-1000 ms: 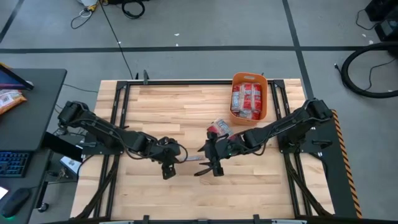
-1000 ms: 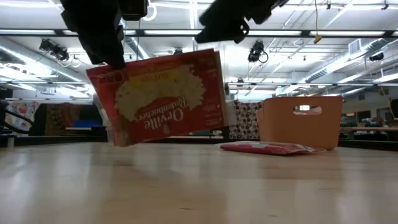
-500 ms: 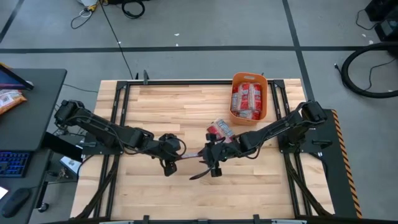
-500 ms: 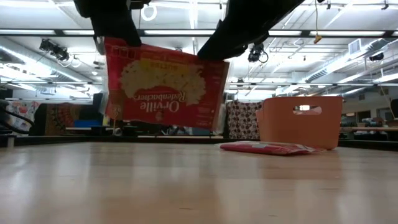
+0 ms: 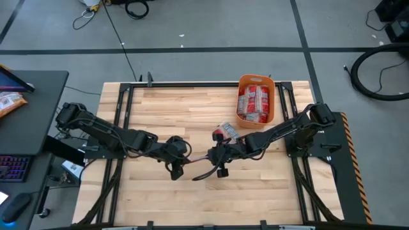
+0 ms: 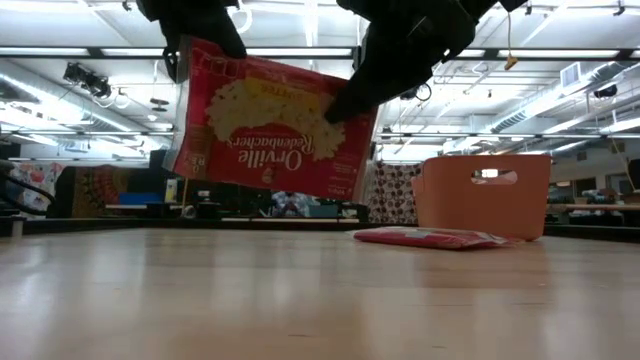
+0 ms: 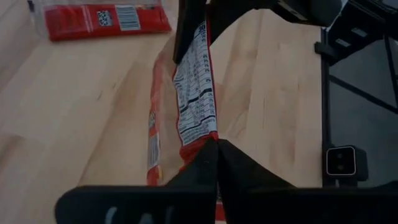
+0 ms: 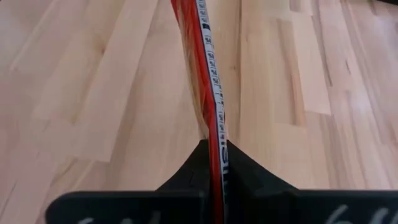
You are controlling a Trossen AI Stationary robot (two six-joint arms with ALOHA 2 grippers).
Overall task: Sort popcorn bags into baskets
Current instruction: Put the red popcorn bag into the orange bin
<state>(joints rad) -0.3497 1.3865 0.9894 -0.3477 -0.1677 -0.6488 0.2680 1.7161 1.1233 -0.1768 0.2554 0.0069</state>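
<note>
A red popcorn bag (image 6: pixel 268 122) hangs on edge above the table's middle, between my two grippers. My left gripper (image 5: pixel 181 161) is shut on its left end and my right gripper (image 5: pixel 215 159) is shut on its right end. A second popcorn bag (image 5: pixel 224 132) lies flat on the wood near the basket. The orange basket (image 5: pixel 273 102) stands at the far right with several red bags inside. My left gripper pinches the bag's upper left corner (image 6: pixel 190 50) between its two fingers, on the end edge (image 7: pixel 205 138), slanting down from the table's left. The bag hangs below, clear of the table. My right gripper pinches the bag's right edge (image 8: pixel 212 127) near the top (image 6: pixel 345 100), slanting down from the table's right. The bag stands on edge in the hold and slopes down toward that end.
A bare stretch of wooden table (image 5: pixel 192 198) lies under and in front of the held bag. Black frame rails (image 5: pixel 121 115) run along both table sides. A desk with a keyboard (image 5: pixel 13 167) stands left of the table.
My right gripper has come down toward the bag and shut on its right end. My left gripper has risen a little with the bag's left end, so the bag hangs higher and now slopes down to the right.
</note>
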